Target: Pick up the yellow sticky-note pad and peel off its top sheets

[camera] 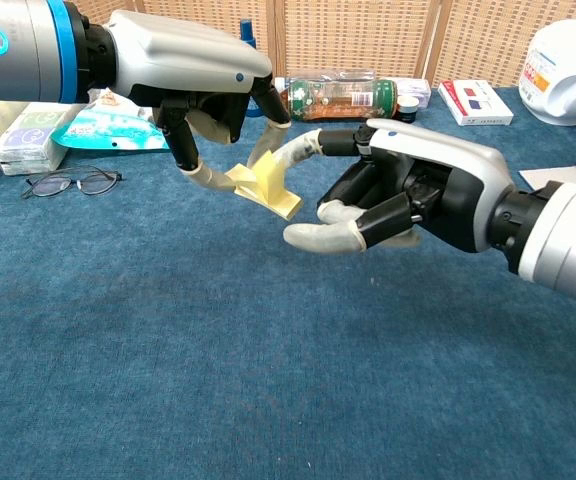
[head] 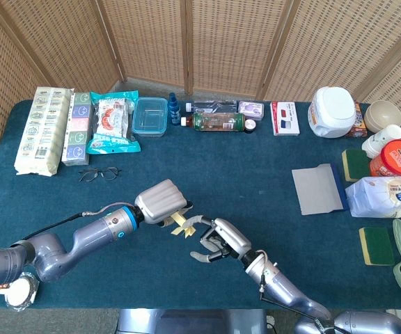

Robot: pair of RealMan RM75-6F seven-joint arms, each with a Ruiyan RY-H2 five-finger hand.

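Above the table (head: 256, 188), pad (camera: 268, 186) was pinched in left hand (camera: 193, 85) fingers; right hand (camera: 408, 195), fingers apart and empty, risked knocking it loose or creasing sheets.

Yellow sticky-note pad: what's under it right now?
Only bare blue cloth of the table; the yellow sticky-note pad hangs above it in the left hand. The pad's underside is hidden.

Two hands (head: 160, 202) (head: 219, 240), one sticky-note pad (camera: 268, 186), one pair of glasses (head: 99, 173), two green sponges (head: 375, 245) (head: 354, 164).
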